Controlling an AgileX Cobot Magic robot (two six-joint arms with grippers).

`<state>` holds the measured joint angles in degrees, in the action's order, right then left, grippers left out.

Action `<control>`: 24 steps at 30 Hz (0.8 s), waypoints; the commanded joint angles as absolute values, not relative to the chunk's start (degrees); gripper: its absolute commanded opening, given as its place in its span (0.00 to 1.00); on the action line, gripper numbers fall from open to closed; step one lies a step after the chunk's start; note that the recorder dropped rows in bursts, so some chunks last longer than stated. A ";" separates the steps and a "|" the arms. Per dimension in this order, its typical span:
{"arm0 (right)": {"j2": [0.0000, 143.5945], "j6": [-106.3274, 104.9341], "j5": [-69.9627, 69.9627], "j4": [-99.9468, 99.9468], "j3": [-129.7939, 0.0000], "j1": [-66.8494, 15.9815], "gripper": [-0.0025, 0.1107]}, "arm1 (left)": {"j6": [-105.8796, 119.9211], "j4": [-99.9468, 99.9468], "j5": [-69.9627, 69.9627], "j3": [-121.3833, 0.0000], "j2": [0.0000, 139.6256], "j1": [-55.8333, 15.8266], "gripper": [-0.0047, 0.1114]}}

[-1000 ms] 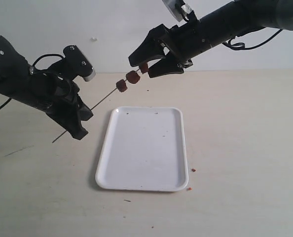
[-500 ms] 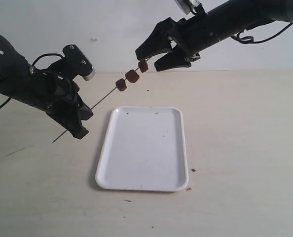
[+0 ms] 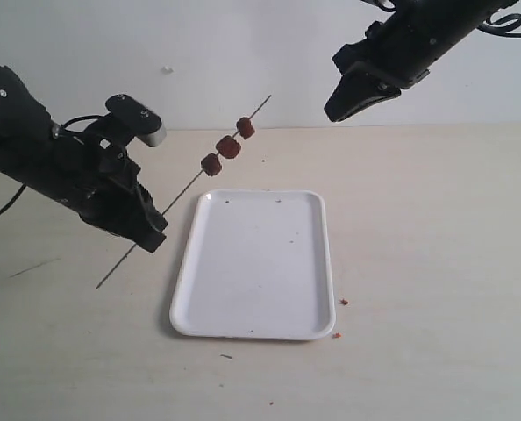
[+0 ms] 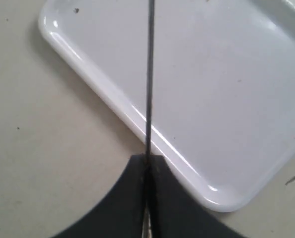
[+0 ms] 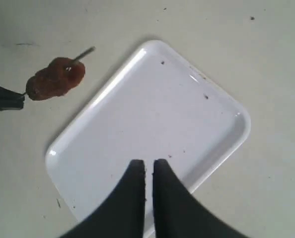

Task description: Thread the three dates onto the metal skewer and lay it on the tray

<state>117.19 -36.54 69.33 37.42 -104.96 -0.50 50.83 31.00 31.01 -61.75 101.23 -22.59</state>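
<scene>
You've got all three wrinkly reddish-brown dates (image 3: 229, 147) on the thin grey metal skewer (image 3: 181, 194), left claw (image 3: 148, 235) clenched on it, right claw (image 3: 338, 109) closed on nothing, so only laying it on the flat white tray (image 3: 260, 263) remains.

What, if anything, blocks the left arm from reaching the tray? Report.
Probably nothing: yes. The left gripper, shut on the skewer, hangs beside the tray; the right gripper is well clear.

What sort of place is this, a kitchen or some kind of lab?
Most likely a robot lab bench, not a kitchen: the black left gripper and right gripper work over a plain beige table by a blank white wall, with only a tray, skewer and dates.
</scene>
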 commanded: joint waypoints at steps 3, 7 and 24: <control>113.80 -28.61 62.41 30.95 -104.77 -0.37 0.02 | 36.61 31.58 34.78 -62.09 100.68 -22.90 0.04; 109.71 -25.17 57.94 26.66 -101.25 -0.37 0.02 | 29.15 30.40 35.42 -62.09 100.68 -23.13 0.04; 74.35 -23.91 6.20 28.55 -47.77 -0.70 0.02 | 0.39 20.99 30.09 -62.09 100.68 -36.02 0.04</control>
<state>79.98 -23.97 15.55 27.88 -55.83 -0.60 4.35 21.67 32.53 -61.75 101.23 -34.49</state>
